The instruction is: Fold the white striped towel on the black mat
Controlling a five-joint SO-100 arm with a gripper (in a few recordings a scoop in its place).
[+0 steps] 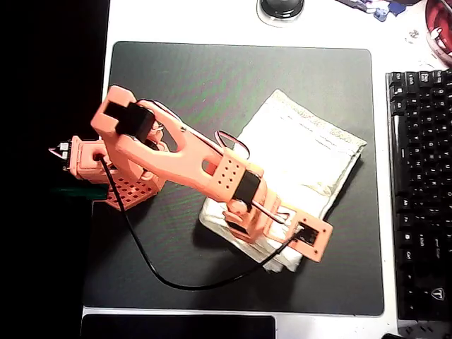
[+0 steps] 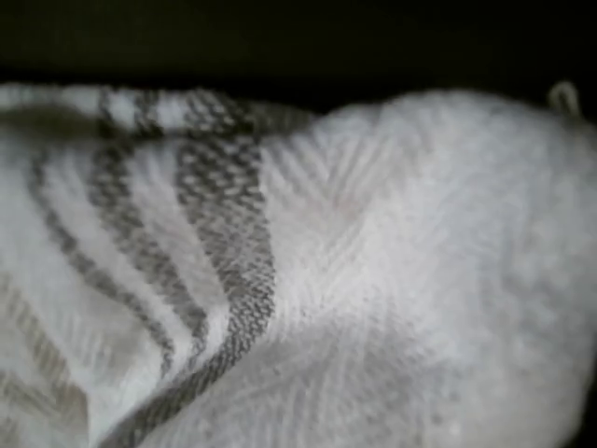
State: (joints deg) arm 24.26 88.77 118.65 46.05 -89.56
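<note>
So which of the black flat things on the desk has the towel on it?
The black mat, the big rounded one in the middle; the white striped towel lies on it. The keyboard sits apart at right.

White table (image 1: 240, 21) under the black mat (image 1: 212, 78), black keyboard (image 1: 420, 191) alongside.

Overhead evenly bright, left edge black; wrist view dim, perhaps defocused.
</note>
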